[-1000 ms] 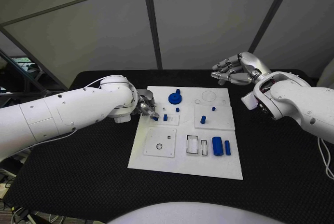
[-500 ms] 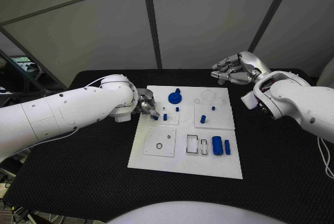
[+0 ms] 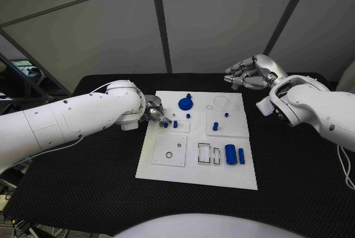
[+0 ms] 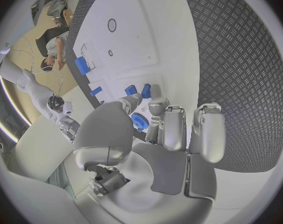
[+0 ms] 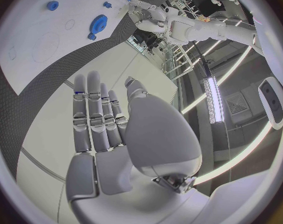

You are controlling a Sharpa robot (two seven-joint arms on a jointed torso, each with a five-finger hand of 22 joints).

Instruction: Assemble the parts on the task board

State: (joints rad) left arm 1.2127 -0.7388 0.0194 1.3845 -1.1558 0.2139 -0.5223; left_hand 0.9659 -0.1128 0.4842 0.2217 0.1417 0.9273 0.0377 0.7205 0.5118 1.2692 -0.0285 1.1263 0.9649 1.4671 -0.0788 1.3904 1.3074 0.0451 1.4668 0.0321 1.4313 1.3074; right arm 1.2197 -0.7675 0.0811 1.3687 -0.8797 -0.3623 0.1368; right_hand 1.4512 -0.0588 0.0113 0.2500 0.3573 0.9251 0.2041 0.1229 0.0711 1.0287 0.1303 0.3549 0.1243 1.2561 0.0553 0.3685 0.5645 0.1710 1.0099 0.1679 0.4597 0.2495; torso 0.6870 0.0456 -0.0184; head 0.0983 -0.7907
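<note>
The left hand [image 3: 154,114] sits at the board's left edge, about nine o'clock from the middle of the white board [image 3: 177,169], with its fingers [image 4: 163,127] bunched together and reaching down toward a small blue peg [image 3: 164,124]. From the wrist view the fingertips seem to close on that peg [image 4: 131,90], with a second blue peg [image 3: 175,124] just beside it at nine o'clock in that view; whether the peg is truly pinched or only touched I cannot tell for sure, but a pinch looks likely, since the fingers meet right over it. The tight, low pose suits seating a small piece upright in its hole.

Outward from there, a blue gear [image 3: 185,103] lies at one o'clock from the hand, near the board's far edge. A short blue pin [image 3: 216,127] stands further along at three o'clock, on the right half of the board. Toward five o'clock, two blue cylinders [image 3: 231,155] lie side by side near the right edge, next to outlined rectangular slots, probably waiting for their turn.

The right hand [image 3: 250,74] is held off the board, at one o'clock beyond its far right corner, well apart from every part. Its fingers [image 5: 91,115] are stretched out nearly straight and side by side, holding nothing; it looks parked there to keep the working area free for the other arm.
</note>
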